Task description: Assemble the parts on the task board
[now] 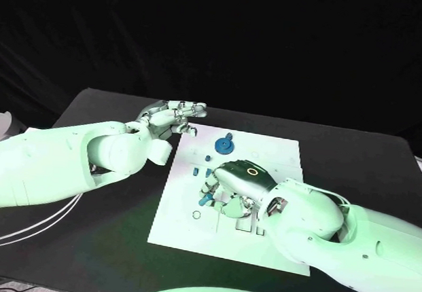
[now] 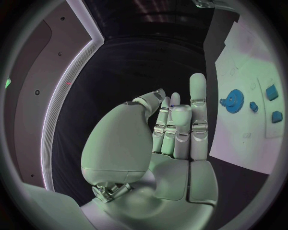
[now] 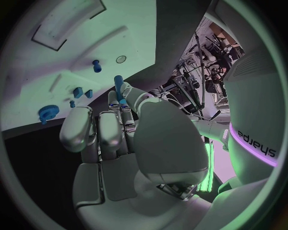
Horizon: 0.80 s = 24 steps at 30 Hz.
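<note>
Black bench [image 1: 367,158], task board [image 1: 270,151] mid; my right hand [image 1: 243,182] pinching blue part [image 3: 119,86] over board; left hand [image 1: 174,116] hovering empty, fingers loosely apart.

A pale green light is cast over the whole scene. In the head view the flat white task board [image 1: 270,151] is lit brightly, while the matte black table [image 1: 367,165] and backdrop toward twelve o'clock are left nearly dark. Straight edges are bent strongly in both wrist views, each ringed by a dark frame.
</note>
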### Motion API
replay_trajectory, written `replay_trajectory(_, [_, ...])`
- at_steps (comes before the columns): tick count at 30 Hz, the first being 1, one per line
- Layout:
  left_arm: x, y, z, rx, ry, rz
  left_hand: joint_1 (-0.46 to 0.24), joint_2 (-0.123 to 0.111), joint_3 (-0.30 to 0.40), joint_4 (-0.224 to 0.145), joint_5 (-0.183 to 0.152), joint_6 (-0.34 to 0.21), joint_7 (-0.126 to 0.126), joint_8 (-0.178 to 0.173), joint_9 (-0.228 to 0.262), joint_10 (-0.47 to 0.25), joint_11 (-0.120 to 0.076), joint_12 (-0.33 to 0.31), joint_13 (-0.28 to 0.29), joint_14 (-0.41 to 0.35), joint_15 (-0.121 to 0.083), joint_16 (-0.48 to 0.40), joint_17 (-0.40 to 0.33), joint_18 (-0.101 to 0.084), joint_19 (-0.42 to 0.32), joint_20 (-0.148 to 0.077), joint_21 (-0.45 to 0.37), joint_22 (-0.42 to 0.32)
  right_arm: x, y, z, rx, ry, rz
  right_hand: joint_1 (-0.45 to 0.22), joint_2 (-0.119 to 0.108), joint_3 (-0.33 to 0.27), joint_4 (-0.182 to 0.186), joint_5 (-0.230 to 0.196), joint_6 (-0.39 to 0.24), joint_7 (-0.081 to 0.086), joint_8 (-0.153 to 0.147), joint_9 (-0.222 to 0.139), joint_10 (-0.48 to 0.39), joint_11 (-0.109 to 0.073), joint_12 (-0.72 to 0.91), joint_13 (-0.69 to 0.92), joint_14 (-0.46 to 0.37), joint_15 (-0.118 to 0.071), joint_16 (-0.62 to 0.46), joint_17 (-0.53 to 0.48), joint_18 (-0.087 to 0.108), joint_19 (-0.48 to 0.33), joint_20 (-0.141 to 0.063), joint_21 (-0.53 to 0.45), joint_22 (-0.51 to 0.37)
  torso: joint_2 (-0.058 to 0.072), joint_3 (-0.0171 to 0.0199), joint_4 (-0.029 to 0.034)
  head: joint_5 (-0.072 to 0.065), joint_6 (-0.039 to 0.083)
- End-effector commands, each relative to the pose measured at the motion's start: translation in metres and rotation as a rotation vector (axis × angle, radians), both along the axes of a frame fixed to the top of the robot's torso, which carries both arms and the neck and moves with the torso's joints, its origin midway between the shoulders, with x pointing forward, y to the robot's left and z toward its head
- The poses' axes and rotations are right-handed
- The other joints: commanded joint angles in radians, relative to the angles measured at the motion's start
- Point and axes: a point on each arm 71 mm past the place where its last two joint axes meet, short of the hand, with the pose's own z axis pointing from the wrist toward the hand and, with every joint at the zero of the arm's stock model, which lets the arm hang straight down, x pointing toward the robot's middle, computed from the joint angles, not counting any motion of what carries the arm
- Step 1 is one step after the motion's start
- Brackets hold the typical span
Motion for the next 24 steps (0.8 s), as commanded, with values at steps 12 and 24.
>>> replay_trajectory(12, [-0.001, -0.003, 0.001, -0.016, -0.004, -0.021, -0.005, 0.003, -0.006, 0.0, -0.003, -0.005, 0.002, 0.006, 0.0, -0.008, 0.0, 0.006, 0.0, -0.01, 0.0, 0.0, -0.002, 0.017, -0.004, 0.0, -0.004, -0.001, -0.002, 0.016, -0.032, -0.083, 0.048, 0.055, 0.008, 0.021, 0.01, -0.001, 0.005, 0.0, 0.011, -0.007, 0.011, 0.031, -0.021, -0.011, 0.002, 0.025, -0.001, 0.007, 0.001, -0.02, 0.001, 0.001, 0.004, 0.0, 0.001, 0.0017, -0.0009, 0.011, -0.007])
replay_trajectory(24, [-0.001, -0.003, 0.001, -0.015, -0.003, -0.021, -0.005, 0.003, -0.006, 0.0, -0.003, -0.005, 0.002, 0.006, 0.0, -0.008, 0.0, 0.006, 0.0, -0.01, 0.0, 0.0, -0.002, 0.017, -0.004, 0.0, -0.004, -0.001, 0.0, 0.017, -0.037, -0.147, 0.032, 0.035, 0.003, 0.021, 0.009, -0.001, 0.004, 0.0, 0.011, -0.008, 0.012, 0.032, -0.02, -0.013, 0.003, 0.025, 0.0, 0.008, 0.001, -0.02, 0.0, 0.002, 0.003, -0.001, 0.001, 0.002, -0.0033, 0.01, -0.008])
